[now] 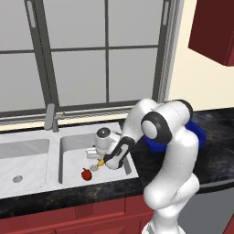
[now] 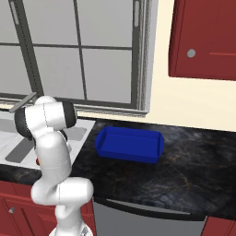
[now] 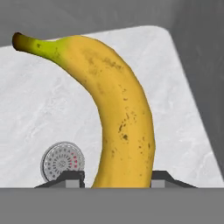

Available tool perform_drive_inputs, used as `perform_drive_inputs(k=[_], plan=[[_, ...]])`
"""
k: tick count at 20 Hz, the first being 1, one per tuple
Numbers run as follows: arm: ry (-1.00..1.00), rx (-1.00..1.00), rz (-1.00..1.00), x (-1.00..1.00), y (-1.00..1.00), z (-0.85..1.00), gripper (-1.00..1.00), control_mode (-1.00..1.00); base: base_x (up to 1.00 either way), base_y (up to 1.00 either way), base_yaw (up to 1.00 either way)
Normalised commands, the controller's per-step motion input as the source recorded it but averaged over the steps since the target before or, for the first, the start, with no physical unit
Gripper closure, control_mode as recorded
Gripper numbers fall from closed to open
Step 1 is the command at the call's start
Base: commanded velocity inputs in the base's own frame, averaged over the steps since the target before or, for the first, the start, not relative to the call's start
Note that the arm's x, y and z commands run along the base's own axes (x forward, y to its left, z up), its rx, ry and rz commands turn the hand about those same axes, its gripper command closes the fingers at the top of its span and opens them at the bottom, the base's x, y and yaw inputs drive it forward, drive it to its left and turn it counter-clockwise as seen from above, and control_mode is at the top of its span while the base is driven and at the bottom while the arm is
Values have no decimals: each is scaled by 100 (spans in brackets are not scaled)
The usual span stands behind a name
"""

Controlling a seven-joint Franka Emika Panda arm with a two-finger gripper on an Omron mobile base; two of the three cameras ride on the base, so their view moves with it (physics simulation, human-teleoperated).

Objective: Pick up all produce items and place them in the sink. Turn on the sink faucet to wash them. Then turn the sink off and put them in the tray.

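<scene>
Kitchen sink station, arm lowered into the right-hand basin.

Desk (image 2: pixel 152 179): black marbled top carrying the sink and, to its right, the tray.

Sink (image 1: pixel 27 160): light-grey double basin set into the desk, a round drain (image 3: pixel 62 161) in the floor of each basin. The faucet (image 1: pixel 50 116), a grey squarish post, stands behind the divider between the basins, below the window.

Tray (image 2: pixel 130 144): shallow bright-blue bin with raised rims, lying on the desk close beside the right basin; nothing shows inside it.

Banana (image 3: pixel 116 109): curved, yellow, brown-flecked, with a greenish stem end. In the hand view it rises from between the two finger tips and arcs over the white basin floor beside the drain. The pincer (image 3: pixel 117 178) is clenched across its thick lower body, one finger tip (image 3: pixel 72 177) against each flank.

Red fruit (image 1: pixel 86 173): small, round, dark-stemmed, resting on the floor of the right basin just beside the pincer.

Handling, as judged: the banana is light, its skin smooth and fairly slippery, its flesh soft enough to bruise. A moderate hold across the middle of the curve, near the balance point, should stop it swinging. The red fruit is firmer but will roll; take it across its widest part, clear of the stem.
</scene>
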Motion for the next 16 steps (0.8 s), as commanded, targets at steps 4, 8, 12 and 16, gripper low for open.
perform_drive_inputs(k=[4,8,12,16], plan=[[-4,1,0,0,-8,100,100,-100,0,0,0],[0,0,0,0,0,100,100,-100,0,0,0],[0,0,0,-2,-4,100,100,-100,0,0,0],[4,0,0,-6,-14,100,100,-100,0,0,0]])
